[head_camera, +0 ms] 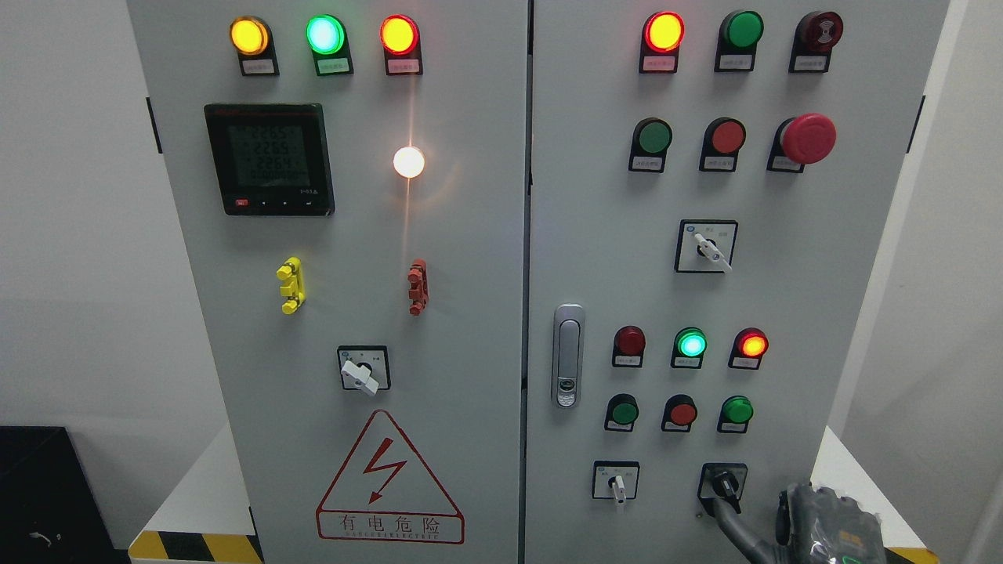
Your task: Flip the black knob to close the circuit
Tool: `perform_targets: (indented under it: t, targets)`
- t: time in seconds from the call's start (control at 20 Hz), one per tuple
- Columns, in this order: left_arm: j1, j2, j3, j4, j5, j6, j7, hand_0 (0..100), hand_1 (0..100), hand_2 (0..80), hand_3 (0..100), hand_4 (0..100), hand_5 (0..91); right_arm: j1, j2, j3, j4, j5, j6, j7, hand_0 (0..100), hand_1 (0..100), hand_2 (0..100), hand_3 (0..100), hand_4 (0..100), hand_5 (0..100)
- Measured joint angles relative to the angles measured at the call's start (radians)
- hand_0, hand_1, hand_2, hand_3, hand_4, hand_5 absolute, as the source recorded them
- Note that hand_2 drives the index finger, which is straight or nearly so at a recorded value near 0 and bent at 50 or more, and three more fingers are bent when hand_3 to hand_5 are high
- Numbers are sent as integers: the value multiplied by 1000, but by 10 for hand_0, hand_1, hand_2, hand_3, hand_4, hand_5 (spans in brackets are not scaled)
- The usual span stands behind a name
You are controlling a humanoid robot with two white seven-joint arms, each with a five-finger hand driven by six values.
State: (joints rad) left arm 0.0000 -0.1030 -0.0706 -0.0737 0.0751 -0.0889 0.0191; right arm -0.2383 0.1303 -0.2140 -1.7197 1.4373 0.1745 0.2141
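Black knob [725, 483] — rotary selector switch, one item. It sits in a square black-bordered plate low on my cabinet's right-hand door, last in the bottom row, just right of a similar switch with a white handle. Body round and black; a narrow lever-style handle projects from the hub, pointing down and slightly to the right. Mounted flush to the grey panel — upright, intact. Label print above it is too small for me to read.
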Motion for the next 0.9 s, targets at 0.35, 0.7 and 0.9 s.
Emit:
perform_targets:
  t: [0.35,0.7,0.9]
  targets:
    - [0,0,0,0,0,0,0,120,556,0,0,0,0,15,1,10,0,-1,-3,-14,0,16,893,1000,948,977]
    - [0,0,0,0,0,0,0,120,556,0,0,0,0,34,2,5,-9,-23,-5,-35,0,23,889,1000,946,977]
    - [0,0,0,0,0,0,0,120,556,0,0,0,0,52,2,20,-17,-44,-5,-58,0,26,886,1000,943,978]
